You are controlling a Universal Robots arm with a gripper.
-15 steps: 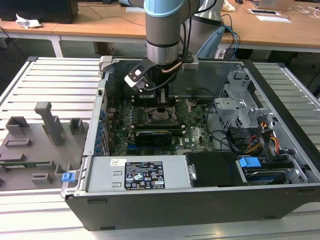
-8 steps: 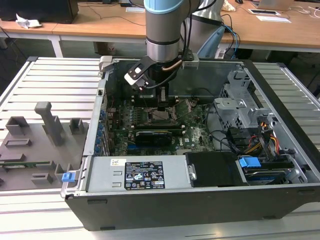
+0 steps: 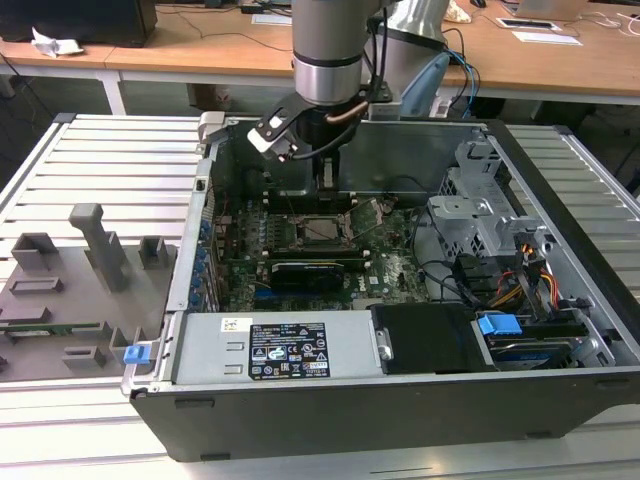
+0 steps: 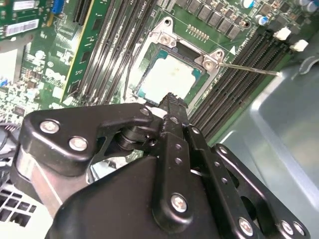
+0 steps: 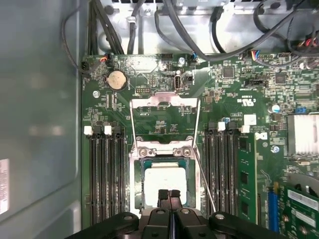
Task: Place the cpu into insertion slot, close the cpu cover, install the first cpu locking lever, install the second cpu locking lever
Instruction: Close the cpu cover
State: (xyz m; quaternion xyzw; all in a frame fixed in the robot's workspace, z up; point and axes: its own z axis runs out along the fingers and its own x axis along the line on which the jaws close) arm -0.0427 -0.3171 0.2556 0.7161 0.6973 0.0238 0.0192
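Exterior view's centre shows the cpu [image 3: 322, 229] seated in the slot [image 3: 297, 232], with the cover [image 5: 164, 102] flipped open. The gripper [image 5: 169, 193], fingers together, hovers at its edge. The cpu is probably light, rigid and fragile; grip its opposite edges.

We see a pale slatted desk [image 3: 110, 150] carrying an open computer case [image 3: 330, 405] across its middle. Just beside the case, on the exterior view's left, a grey fixture plate [image 3: 60, 305] with upright blocks lies flat.
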